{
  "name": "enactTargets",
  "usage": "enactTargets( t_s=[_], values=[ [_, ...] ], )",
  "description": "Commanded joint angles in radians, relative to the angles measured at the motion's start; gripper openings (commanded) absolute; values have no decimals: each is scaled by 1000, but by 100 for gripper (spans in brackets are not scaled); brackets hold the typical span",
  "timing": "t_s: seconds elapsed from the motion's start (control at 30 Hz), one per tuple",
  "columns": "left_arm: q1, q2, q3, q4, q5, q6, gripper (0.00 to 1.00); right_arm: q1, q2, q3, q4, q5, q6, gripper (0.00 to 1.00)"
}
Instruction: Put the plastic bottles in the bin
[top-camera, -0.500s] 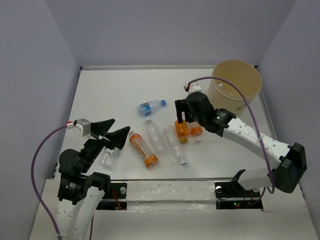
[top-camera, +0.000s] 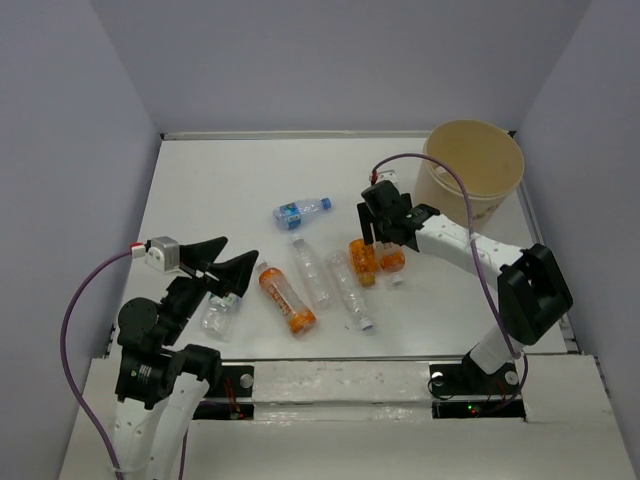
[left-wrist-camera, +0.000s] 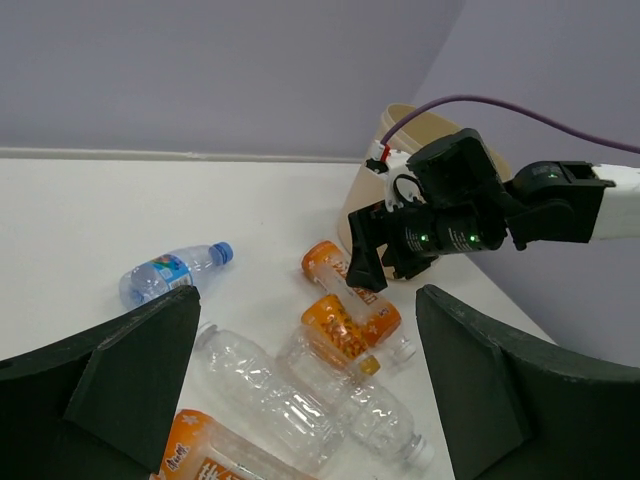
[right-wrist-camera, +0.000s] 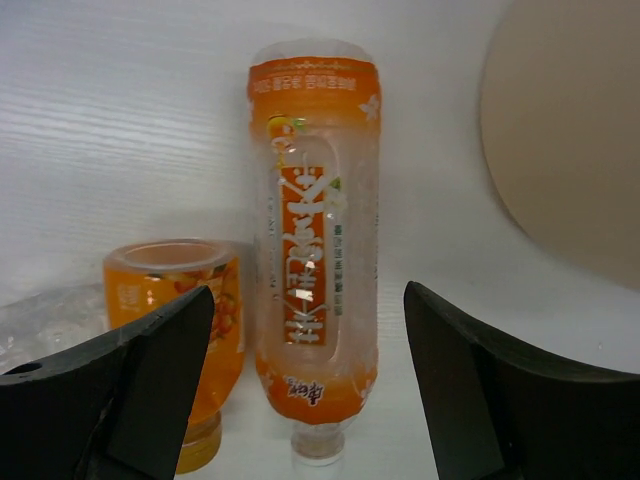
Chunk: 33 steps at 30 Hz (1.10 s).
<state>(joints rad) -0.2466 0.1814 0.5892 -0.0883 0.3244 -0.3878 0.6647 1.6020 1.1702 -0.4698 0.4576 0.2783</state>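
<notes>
**Right tool** (top-camera: 378, 234), jaws spread and empty, had come down toward the orange-labelled bottle (right-wrist-camera: 315, 220) and shifted toward the bin (top-camera: 432, 165). That bottle lay flat on the surface (top-camera: 220, 190), framed between the fingers, with a second orange bottle (right-wrist-camera: 170, 300) just beside it. Nothing was gripped, so the pick probably remained to be made. **Left tool** (top-camera: 245, 250), also spread and empty, hung over a clear bottle (top-camera: 218, 315).

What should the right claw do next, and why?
Probably lower the right claw straight down and close on the orange bottle. The claw hangs open above it, the bottle lies centred between the jaws on the table, and the bin stands close by for the drop.
</notes>
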Motion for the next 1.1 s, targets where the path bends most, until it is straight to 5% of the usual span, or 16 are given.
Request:
enactTargets(
  t_s=[0.0, 0.43, 0.57, 0.67, 0.9, 1.07],
  values=[
    [6, 18, 18, 24, -1, -6, 99, -65, 33, 49, 52, 20, -31, 80],
    [6, 73, 20, 12, -15, -14, 99, -112, 271, 144, 138, -94, -97, 77],
    [4, 104, 23, 10, -1, -10, 99, -112, 305, 157, 145, -68, -111, 65],
    [-5, 144, 37, -4, -19, -17, 99, -112, 235, 131, 152, -59, -123, 46],
    [-13, 331, 170, -301, -12, -69, 99, -59, -47, 137, 142, -6, -172, 41],
    [-13, 316, 95, -353, 31, -184, 98, -59, -252, 209, 166, -80, -162, 38]
  ],
)
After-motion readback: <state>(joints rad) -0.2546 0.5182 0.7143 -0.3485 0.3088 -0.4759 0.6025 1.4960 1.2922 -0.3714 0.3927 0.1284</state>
